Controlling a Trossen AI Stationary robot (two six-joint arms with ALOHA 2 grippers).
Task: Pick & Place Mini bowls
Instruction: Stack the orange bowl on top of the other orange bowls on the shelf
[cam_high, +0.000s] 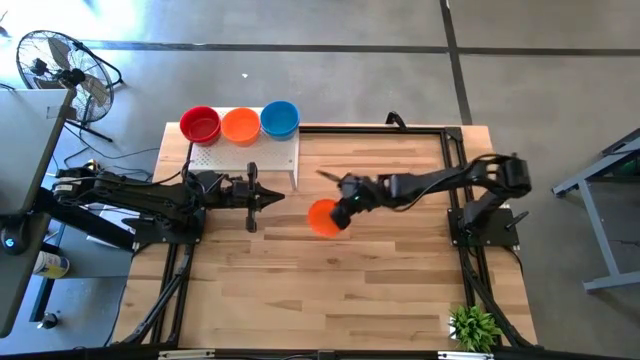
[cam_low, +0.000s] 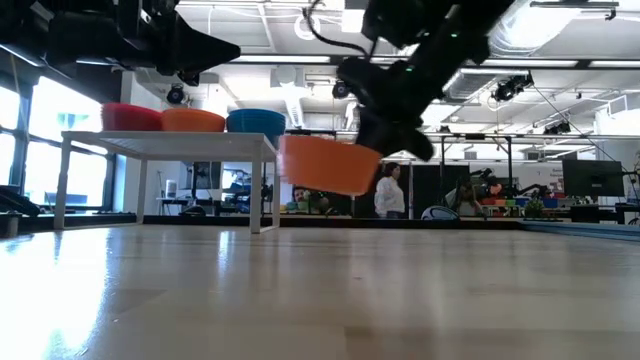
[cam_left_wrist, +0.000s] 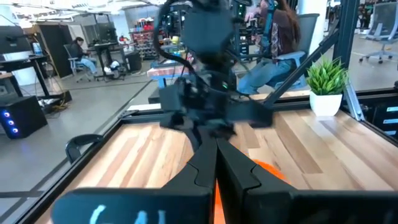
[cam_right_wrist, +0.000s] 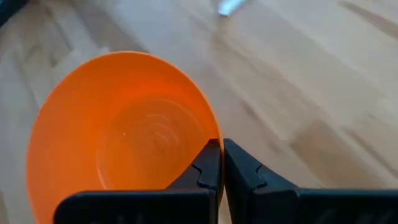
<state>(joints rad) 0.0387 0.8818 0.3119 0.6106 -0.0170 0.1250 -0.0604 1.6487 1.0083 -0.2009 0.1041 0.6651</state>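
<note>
My right gripper (cam_high: 343, 213) hangs over the middle of the table, shut on an orange mini bowl (cam_high: 324, 217) that also shows in the low view (cam_low: 328, 163) and in the right wrist view (cam_right_wrist: 121, 127). A red bowl (cam_high: 200, 125), an orange bowl (cam_high: 240, 125) and a blue bowl (cam_high: 279, 119) stand in a row on the white perforated board (cam_high: 262, 153) at the far left. My left gripper (cam_high: 272, 196) is shut and holds nothing, in front of the board, pointing at the right arm. My right gripper pinches the orange bowl's rim (cam_right_wrist: 210, 138) on its right side, one finger (cam_right_wrist: 205, 168) inside the bowl and one (cam_right_wrist: 245, 168) outside. The fingers come slanting down from the table's right. The bowl is lifted clear of the table, mouth up and slightly tilted.
The white board stands on legs (cam_low: 270, 190) above the table top. A small green plant (cam_high: 474, 327) sits at the near right corner. Black frame rails (cam_high: 455, 150) run along the table's sides. Bare wood lies across the near half. People sit in the room beyond.
</note>
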